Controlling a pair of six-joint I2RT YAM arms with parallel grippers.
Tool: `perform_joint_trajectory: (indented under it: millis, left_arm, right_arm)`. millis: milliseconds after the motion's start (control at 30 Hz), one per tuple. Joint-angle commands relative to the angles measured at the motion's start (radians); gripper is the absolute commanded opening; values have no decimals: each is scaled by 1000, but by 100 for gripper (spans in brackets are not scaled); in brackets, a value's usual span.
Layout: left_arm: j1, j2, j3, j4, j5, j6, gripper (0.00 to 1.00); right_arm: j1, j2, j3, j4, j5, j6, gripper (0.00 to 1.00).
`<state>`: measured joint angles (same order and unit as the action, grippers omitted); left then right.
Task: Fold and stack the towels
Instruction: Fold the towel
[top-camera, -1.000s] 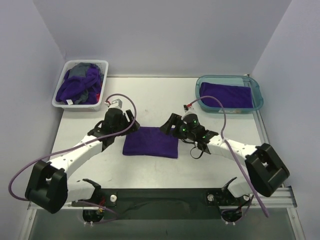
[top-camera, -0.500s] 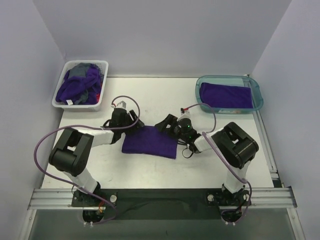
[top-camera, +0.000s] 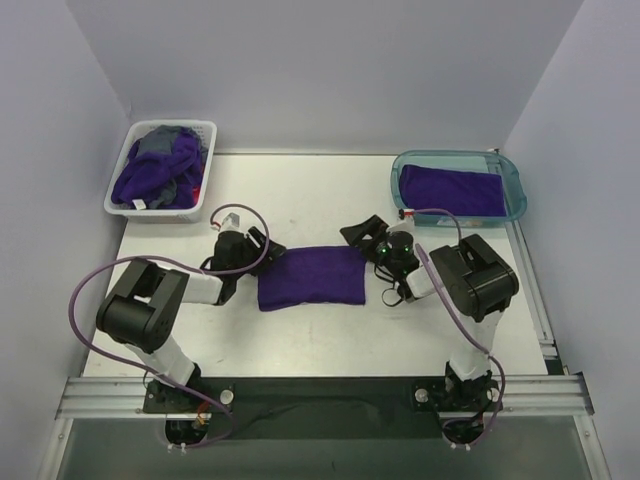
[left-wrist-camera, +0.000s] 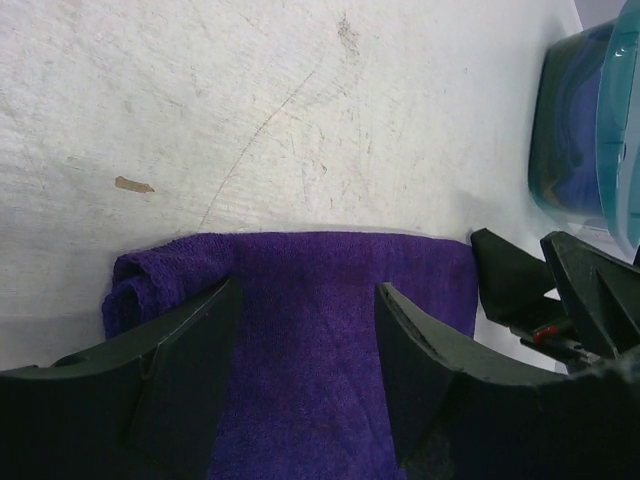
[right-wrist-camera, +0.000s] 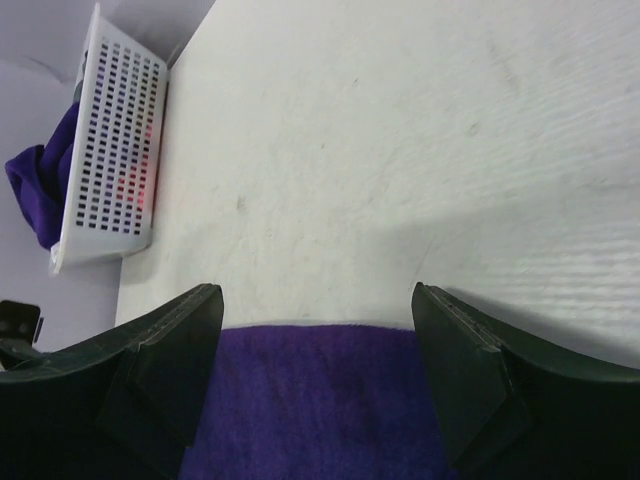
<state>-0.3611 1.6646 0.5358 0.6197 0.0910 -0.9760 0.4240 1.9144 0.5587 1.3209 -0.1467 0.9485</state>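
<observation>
With jaws apart, the left gripper (left-wrist-camera: 308, 290) and right gripper (right-wrist-camera: 315, 295) now straddle opposite ends of the folded purple towel (top-camera: 312, 277), which has slid rightward on the table (top-camera: 300, 200) over the last second and is probably ready to be lifted to the teal tray (top-camera: 450, 153); only the left wrist view shows its bunched corner (left-wrist-camera: 125, 290).

place: robot lab cell | evidence: blank partition walls (top-camera: 300, 70), white bench (top-camera: 300, 200), aluminium rail (top-camera: 560, 387)
</observation>
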Motion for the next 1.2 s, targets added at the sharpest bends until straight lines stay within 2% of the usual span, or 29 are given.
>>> perform_joint_trajectory:
  millis: [0,167,300,433,600,667,700,767,833,933,1033,1167]
  left_arm:
    - [4,-25,-7,-58,-22,5,67]
    - [5,-81,38,-64,30,25,68]
    - [-1,-193,64,-106,46,22,68]
    - [-22,-331,73,-224,36,43,68]
    - [-104,-527,53,-510,-40,85,66]
    - [-151,-568,-6,-554,-59,86,63]
    - [-160,-597,-31,-557,-65,82,58]
    - [-180,-615,-106,-545,-63,56,51]
    - [-185,-618,-147,-525,-63,42,50]
    - [-187,-586,-207,-515,-83,28,47]
    - [-184,-545,-252,-489,-83,-1,43]
    - [-180,-537,-280,-520,-123,-53,40]
  right_arm:
    - [-56,0,36,-86,-37,-66,78]
    - [-87,-100,87,-196,-158,-97,78]
    - [-82,-240,96,-278,-218,-102,78]
    - [-44,-347,69,-356,-274,-74,78]
    - [62,-474,-28,-413,-284,-40,74]
    - [117,-498,-81,-425,-269,-50,72]
    - [130,-508,-97,-428,-264,-53,71]
    - [151,-506,-149,-411,-257,-41,69]
    - [151,-491,-222,-341,-237,-1,66]
    - [136,-466,-281,-333,-188,7,62]
    - [95,-419,-350,-282,-192,45,61]
    - [23,-359,-463,-119,-171,157,59]
